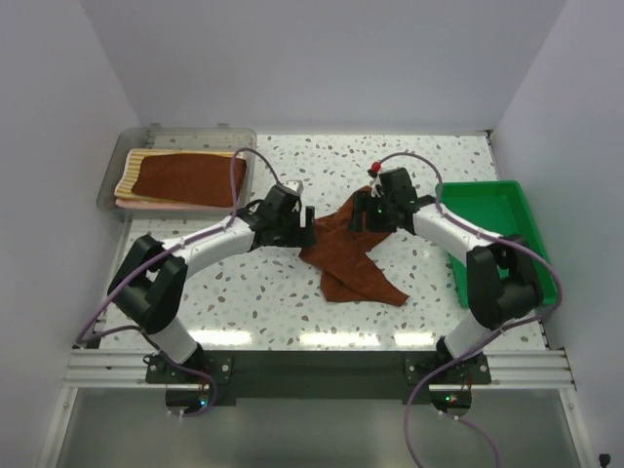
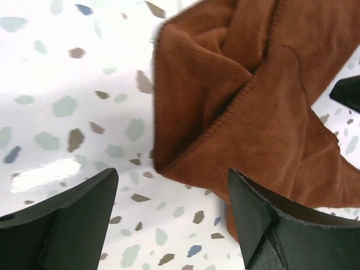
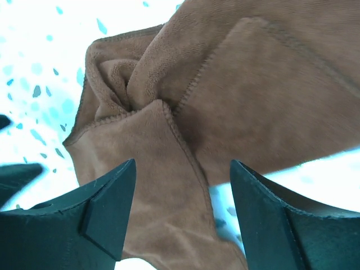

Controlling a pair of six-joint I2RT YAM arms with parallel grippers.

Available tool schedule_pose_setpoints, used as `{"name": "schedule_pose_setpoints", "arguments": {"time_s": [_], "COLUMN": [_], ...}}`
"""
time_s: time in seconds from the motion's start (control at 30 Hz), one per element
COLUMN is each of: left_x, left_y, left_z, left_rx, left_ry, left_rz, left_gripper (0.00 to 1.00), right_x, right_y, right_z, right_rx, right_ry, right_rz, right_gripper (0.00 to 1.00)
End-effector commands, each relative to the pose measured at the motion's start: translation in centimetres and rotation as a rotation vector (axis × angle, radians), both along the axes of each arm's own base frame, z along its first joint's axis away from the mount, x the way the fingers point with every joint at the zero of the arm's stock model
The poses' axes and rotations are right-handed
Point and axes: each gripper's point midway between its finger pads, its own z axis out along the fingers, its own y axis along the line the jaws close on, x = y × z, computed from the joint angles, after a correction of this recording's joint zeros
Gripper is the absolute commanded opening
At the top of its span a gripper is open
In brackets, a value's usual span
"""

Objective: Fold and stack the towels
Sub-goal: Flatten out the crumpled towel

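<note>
Standing by the table here. The loose rust-brown towel (image 1: 351, 258) lies in a twisted heap mid-table, right between the two arms. It's well apart from the clear bin (image 1: 109, 185) at the far left, where a folded brown towel (image 1: 185, 178) tops a striped towel (image 1: 130, 168) and a pink towel (image 1: 156, 205) peeks out along the near edge.

The left gripper (image 2: 173, 185) has its jaws spread wide with nothing between them, sitting just beside the heap's left edge. The right gripper (image 3: 183, 180) is spread too, hanging over a knotted bunch of cloth, and as far as I can see it isn't pinching anything.

What worries me is that the hems cross over each other and one corner is tucked under a fold. If either gripper closes on that bunch, I'd guess it grabs two layers instead of one corner. Then the towel lifts as a rope rather than opening flat, and any fold comes out lopsided. The two grippers are also near each other, so both reaching for the same knot could bump fingers. And the long tail pointing toward the near side could drag and roll up worse.
</note>
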Motion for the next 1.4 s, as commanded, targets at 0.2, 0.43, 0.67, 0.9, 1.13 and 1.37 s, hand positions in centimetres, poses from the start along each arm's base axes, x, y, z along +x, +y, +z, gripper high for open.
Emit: {"name": "schedule_pose_setpoints", "arguments": {"time_s": [0.2, 0.43, 0.67, 0.9, 1.13, 1.37], "left_x": [-0.8, -3.1, -3.5, -3.3, -3.7, -4.8], "left_y": [6.5, 9.2, 9.6, 10.2, 13.3, 14.9], "left_z": [2.7, 2.1, 2.2, 2.9, 3.4, 2.9], "left_rx": [0.013, 0.056, 0.061, 0.070, 0.168, 0.197], "left_ry": [-0.059, -0.046, -0.049, -0.072, -0.090, -0.063], "left_rz": [0.130, 0.172, 0.178, 0.198, 0.291, 0.330], "left_gripper": [0.85, 0.85, 0.85, 0.84, 0.84, 0.83], "right_x": [2.1, 1.7, 0.8, -1.4, -9.9, -20.8], "right_y": [3.7, 5.3, 6.6, 9.2, 15.1, 20.0], "right_z": [-2.3, -1.9, -1.8, -0.2, 3.4, 2.0], "right_rx": [0.110, 0.181, 0.219, 0.190, 0.144, 0.093], "right_ry": [0.009, 0.016, 0.023, -0.002, -0.057, 0.056], "right_rz": [0.149, 0.241, 0.301, 0.393, 0.578, 0.838], "right_gripper": [0.70, 0.56, 0.34, 0.00, 0.00, 0.02]}}
